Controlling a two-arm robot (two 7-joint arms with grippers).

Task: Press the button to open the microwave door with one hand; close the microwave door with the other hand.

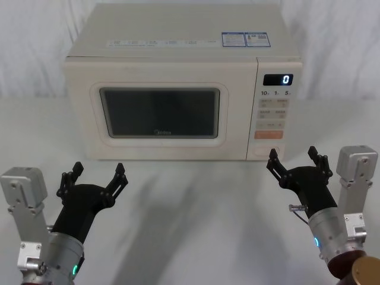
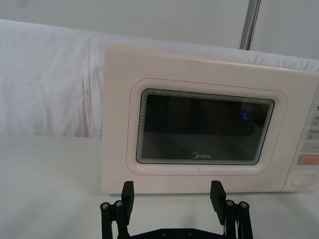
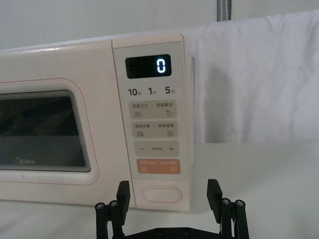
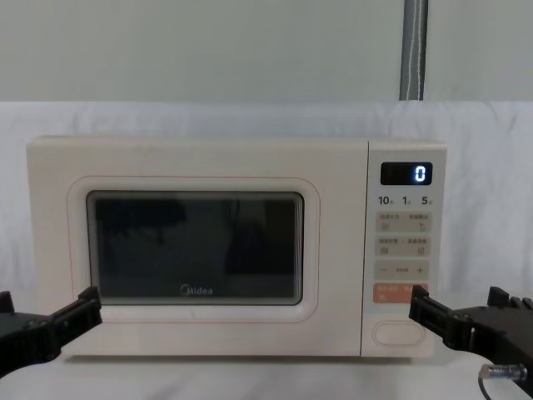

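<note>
The cream microwave [image 1: 178,35] stands at the back of the table with the microwave door [image 1: 160,113] shut flush. The button [image 1: 266,151], a wide oval cream key, sits lowest on the control panel, under the orange key [image 1: 268,135]. My right gripper [image 1: 293,154] hovers open and empty just in front of the button [image 3: 161,194], not touching it. My left gripper [image 1: 98,169] is open and empty in front of the door's lower left part [image 2: 204,129], a short way off. The display [image 4: 406,173] reads 0.
A white cloth hangs behind the microwave. A grey pole [image 4: 414,50] stands behind it on the right. Open tabletop lies between the two arms and on either side of the microwave.
</note>
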